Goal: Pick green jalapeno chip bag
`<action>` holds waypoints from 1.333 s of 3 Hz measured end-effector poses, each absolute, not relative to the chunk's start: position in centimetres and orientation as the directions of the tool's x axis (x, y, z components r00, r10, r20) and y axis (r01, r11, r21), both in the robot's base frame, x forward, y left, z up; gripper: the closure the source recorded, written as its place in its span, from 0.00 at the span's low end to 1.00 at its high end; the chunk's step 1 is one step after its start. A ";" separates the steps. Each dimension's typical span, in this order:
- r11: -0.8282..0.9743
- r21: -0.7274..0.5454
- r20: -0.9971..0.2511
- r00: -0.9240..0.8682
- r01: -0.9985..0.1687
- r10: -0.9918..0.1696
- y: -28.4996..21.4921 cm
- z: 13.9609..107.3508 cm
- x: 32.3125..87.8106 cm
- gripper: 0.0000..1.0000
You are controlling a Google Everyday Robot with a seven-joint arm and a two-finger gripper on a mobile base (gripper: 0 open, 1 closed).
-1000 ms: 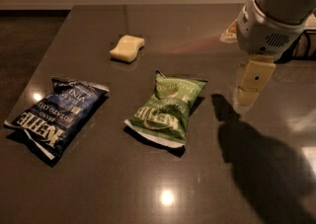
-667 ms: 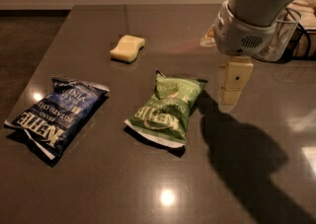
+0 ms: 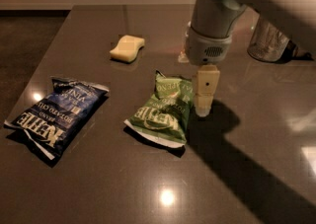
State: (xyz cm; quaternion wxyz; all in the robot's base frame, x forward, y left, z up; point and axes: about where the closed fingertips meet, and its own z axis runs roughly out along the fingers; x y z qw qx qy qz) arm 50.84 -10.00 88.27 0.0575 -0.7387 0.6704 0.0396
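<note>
Here's the one camera view, looking down across a dark table (image 3: 98, 178), and the gripper (image 3: 203, 109) hangs straight down from the pale grey wrist of the arm (image 3: 212, 25), its cream tips low over the tabletop. From this angle it shows as two fingers spread wide apart, the far one's tip just peeking out left of the wrist. Right beside it, on its left as I look, lies the green jalapeno chip bag (image 3: 163, 112), flat on the table and slightly askew. The bag's upper right corner is just about level with the gripper, and its white-edged end points toward the near side. Whether the gripper touches that edge, I can't say. Nothing sits between the two. Farther off on the same side, well apart from the gripper, a dark blue Kettle bag (image 3: 57, 117) lies flat near the table's left edge. Beyond the green bag, up and to the gripper's left, sits a pale yellow sponge-like block (image 3: 127, 48), clear of both bags. On the gripper's other side, toward the back, a clear ribbed container (image 3: 266, 45) stands partly hidden behind the arm. The arm's broad shadow (image 3: 237, 159) runs from under the gripper toward the near right corner, and a bright spot of glare (image 3: 167, 197) sits on the table in front of the green bag.
</note>
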 end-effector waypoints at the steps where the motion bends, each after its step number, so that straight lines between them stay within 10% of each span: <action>1: -0.113 0.016 -0.116 0.110 -0.994 -0.987 -8.6 86.4 51.0 0.00; 2: -0.129 0.047 -0.098 0.124 -0.991 -0.987 -7.2 85.7 50.8 0.00; 4: -0.106 0.060 -0.102 0.100 -0.993 -0.990 -6.3 86.9 50.7 0.47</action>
